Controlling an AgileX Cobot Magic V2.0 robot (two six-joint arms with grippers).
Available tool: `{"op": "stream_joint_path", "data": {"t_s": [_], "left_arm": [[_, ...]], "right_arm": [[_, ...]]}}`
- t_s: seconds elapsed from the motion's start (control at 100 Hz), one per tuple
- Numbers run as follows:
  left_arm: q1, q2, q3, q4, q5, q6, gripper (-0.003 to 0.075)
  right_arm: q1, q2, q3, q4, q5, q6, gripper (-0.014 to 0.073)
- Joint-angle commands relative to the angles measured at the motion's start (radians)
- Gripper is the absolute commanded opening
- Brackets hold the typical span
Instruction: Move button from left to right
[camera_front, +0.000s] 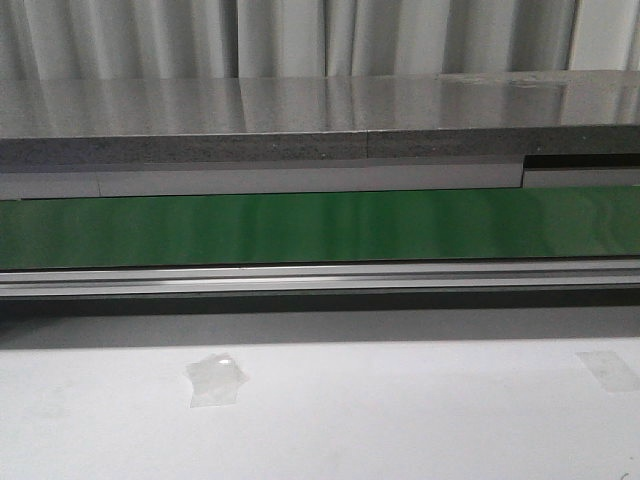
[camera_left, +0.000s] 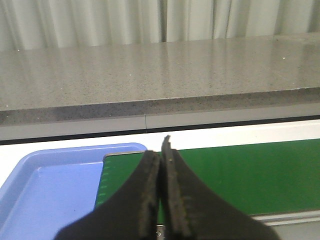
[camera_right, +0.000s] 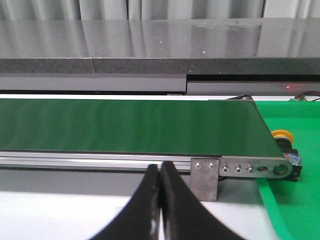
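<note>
The button (camera_right: 284, 141), a yellow round cap on a black body, lies on the green surface (camera_right: 292, 210) just past the right end of the green conveyor belt (camera_right: 125, 125); it shows only in the right wrist view. My right gripper (camera_right: 160, 166) is shut and empty, hanging in front of the belt's aluminium rail, left of the button. My left gripper (camera_left: 161, 147) is shut with nothing in it, over the left end of the belt (camera_left: 240, 175) beside the blue tray (camera_left: 45, 185). Neither gripper appears in the front view.
The belt (camera_front: 320, 225) runs across the front view behind an aluminium rail (camera_front: 320, 278). A grey stone counter (camera_front: 300, 120) and curtains stand behind it. Two pieces of clear tape (camera_front: 215, 380) lie on the white table (camera_front: 400, 420). A metal bracket (camera_right: 205, 177) holds the belt's right end.
</note>
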Motion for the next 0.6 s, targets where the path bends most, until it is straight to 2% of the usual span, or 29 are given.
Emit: {"op": "stream_joint_path", "data": {"t_s": [0.0,0.13,0.23,0.3,0.59], "left_arm": [[-0.006,0.006,-0.027,-0.007,-0.074,-0.001,-0.002],[-0.006,-0.005,-0.019,0.073,-0.087,-0.02,-0.002],[-0.006,-0.031,0.012,0.239,-0.122,-0.179,-0.002],[-0.006,-0.062,0.041,0.3,-0.156,-0.261,-0.002],[-0.006,-0.217,0.2,0.305,-0.203,-0.266,-0.002]], "right_arm": [[-0.002,-0.019,-0.015,-0.009,-0.091,0.001,-0.0068],[-0.002,-0.019,-0.015,-0.009,-0.091,0.001,-0.0068],[-0.002,-0.019,-0.015,-0.009,-0.091,0.001,-0.0068],[-0.002,-0.019,-0.015,-0.009,-0.091,0.001,-0.0068],[-0.002,-0.019,-0.015,-0.009,-0.091,0.001,-0.0068]]}}
